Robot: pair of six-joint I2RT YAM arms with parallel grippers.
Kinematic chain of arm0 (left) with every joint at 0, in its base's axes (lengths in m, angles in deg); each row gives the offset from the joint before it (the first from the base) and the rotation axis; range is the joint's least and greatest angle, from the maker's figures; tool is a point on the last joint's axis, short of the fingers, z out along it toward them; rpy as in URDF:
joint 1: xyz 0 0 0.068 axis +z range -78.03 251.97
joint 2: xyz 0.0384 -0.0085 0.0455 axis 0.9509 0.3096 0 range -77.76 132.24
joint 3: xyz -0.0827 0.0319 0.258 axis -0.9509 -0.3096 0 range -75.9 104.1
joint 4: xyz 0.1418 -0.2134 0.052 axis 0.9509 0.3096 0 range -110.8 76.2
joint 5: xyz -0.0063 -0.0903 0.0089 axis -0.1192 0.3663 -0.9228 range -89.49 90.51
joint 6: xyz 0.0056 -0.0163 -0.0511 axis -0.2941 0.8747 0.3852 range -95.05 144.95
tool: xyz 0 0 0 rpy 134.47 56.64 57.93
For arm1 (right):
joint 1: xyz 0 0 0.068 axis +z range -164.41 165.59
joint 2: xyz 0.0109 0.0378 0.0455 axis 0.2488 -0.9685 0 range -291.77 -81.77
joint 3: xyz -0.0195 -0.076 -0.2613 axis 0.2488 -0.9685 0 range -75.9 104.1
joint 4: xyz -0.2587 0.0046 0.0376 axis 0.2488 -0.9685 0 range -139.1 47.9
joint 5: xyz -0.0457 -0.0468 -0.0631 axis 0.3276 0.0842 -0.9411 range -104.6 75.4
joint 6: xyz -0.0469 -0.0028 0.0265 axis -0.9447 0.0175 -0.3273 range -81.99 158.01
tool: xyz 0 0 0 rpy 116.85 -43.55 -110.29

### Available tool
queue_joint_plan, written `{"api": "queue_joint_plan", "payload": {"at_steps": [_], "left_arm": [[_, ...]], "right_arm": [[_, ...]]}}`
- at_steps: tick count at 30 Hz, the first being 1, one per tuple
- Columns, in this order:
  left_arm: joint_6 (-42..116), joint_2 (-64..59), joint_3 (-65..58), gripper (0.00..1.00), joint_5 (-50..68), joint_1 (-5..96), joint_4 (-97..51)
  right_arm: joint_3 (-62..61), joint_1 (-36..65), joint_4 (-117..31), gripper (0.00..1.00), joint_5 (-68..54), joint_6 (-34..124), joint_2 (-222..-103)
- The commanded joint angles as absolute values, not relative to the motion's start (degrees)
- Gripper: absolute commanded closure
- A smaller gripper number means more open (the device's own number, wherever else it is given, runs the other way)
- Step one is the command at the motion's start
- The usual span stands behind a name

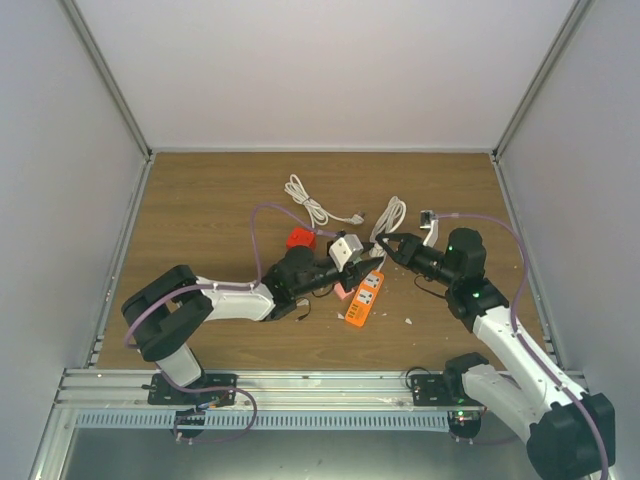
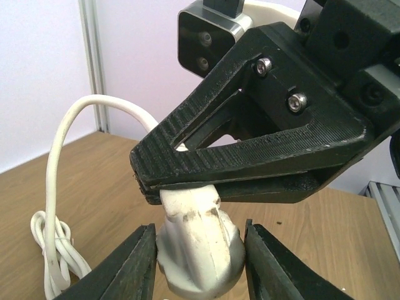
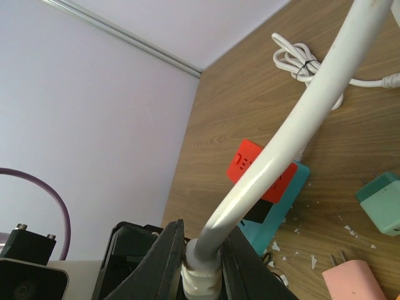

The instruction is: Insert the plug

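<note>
Regrasp step, by the look. Best to seat left gripper [image 2: 200,275] squarely on plug [image 2: 200,250] body before any release, then align over orange power strip [image 1: 365,298], centre of top view. Noted right gripper [image 2: 147,186] clenched on plug's neck, mid-frame. Noted left jaws part-open, flanking body, touching or nearly; cannot tell if gripping.

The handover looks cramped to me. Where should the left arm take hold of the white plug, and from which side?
Probably best to take the white plug by its thick rounded body, jaws across its two flanks, coming from the end opposite the cable. The right gripper pinches the narrow neck, so only the body is free.
</note>
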State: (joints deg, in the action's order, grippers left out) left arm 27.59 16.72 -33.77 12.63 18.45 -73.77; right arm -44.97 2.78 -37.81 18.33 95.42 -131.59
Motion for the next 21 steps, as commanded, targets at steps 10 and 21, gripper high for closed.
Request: {"api": "queue_joint_plan", "payload": {"at_steps": [10,21], "left_arm": [[25.6,16.1,-34.5,0.8,19.2,22.2,-73.5],[14.6,4.8,-36.5,0.86,32.9,35.2,-52.9]], "right_arm": [[-44.3,3.0,-39.4,0.22,17.5,90.4,-129.4],[-38.8,3.0,-56.0,0.0,16.8,75.5,-131.1]]}}
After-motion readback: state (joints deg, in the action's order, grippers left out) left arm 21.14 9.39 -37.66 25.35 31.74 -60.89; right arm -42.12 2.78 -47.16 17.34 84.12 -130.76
